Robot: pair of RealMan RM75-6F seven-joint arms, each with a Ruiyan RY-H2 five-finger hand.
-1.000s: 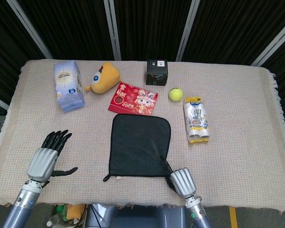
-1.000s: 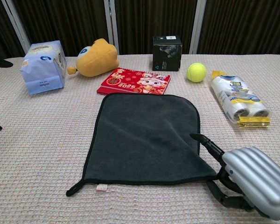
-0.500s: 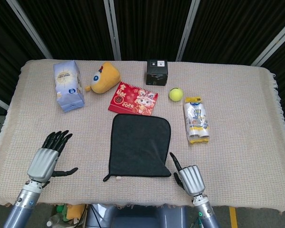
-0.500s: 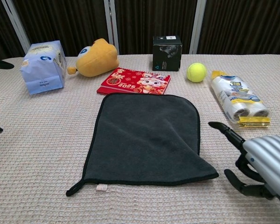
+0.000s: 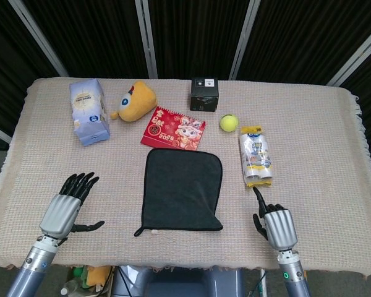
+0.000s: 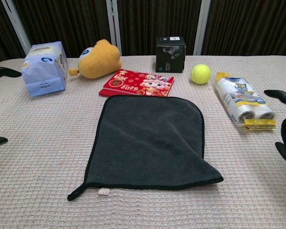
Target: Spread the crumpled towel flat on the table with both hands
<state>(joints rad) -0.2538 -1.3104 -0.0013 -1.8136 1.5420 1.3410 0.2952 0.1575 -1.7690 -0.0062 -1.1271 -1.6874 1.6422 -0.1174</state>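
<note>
1. The dark grey microfibre towel with black edging [image 5: 182,190] lay spread flat at the middle of the beige woven-cloth table [image 5: 321,130], near my edge of it, its longer side running from me toward the far side.
2. Its near left corner tapered to a small tail pointing out to my left, and its near right corner flared a little wider than the rest.
3. My left hand [image 5: 67,209] rested over the table well to the left of the towel, its fingers [image 5: 79,183] stretched forward and a little apart, thumb out to the side, holding nothing.
4. My right hand [image 5: 276,224] sat well to the right of the towel's near corner, fingers [image 6: 282,97] parted and loosely curved, holding nothing.
5. Just past the towel's far edge lay a flat red printed calendar card [image 5: 173,128].
6. Beyond that stood a black cube-shaped box [image 5: 204,94] and a yellow plush toy [image 5: 135,102], with a pale blue tissue pack [image 5: 89,111] further left.
7. To the right, a yellow-green tennis ball [image 5: 229,122] sat next to a white and yellow plastic-wrapped packet [image 5: 256,156], which lay directly ahead of my right hand.
</note>
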